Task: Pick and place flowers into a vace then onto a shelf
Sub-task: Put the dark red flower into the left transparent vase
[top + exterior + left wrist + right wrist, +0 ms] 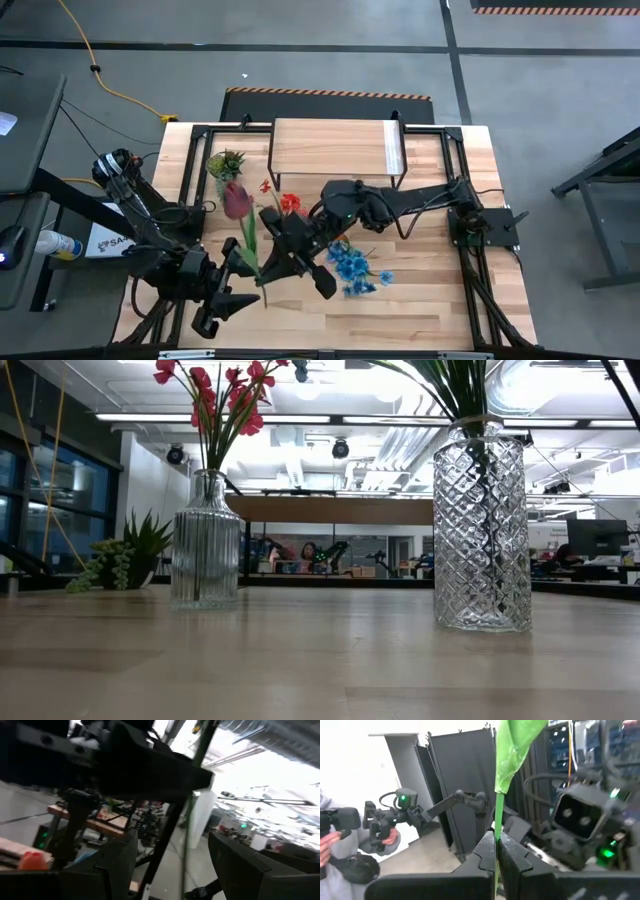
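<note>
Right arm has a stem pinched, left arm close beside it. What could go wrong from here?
The right gripper pinches a thin green stem at its fingertips only; it may swivel or slip.
The left gripper, open around a stem, crowds the right arm; they might collide.
The ribbed vase of red flowers stands beside that arm; a swing could topple it.
</note>
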`<state>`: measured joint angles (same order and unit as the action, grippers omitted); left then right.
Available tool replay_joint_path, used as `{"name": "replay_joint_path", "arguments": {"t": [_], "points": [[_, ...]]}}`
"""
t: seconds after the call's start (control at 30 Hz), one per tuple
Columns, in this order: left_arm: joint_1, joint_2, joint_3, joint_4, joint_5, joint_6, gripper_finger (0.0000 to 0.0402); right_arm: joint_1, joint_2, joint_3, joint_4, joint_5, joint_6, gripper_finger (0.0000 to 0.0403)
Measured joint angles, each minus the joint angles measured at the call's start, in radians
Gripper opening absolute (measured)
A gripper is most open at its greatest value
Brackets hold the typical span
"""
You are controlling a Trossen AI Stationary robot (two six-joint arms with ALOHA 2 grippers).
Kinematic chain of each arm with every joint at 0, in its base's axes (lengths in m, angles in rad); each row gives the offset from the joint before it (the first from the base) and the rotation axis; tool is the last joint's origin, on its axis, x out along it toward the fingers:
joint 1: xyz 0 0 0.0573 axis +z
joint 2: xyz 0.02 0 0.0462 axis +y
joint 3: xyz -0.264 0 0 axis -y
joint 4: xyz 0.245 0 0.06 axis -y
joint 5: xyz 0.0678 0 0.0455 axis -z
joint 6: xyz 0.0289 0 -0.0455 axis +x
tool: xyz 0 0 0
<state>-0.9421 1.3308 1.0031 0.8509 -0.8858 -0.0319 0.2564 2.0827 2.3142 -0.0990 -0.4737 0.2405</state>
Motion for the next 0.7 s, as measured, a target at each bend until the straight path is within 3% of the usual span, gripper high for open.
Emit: {"name": "replay_joint_path", "arguments": {"t": [0.7], "points": [[0.000,0.000,0.000,-0.015,-0.046,-0.003,0.0277,0.017,0.047,0.000,0.062,0.034,0.048,0.0000]]}}
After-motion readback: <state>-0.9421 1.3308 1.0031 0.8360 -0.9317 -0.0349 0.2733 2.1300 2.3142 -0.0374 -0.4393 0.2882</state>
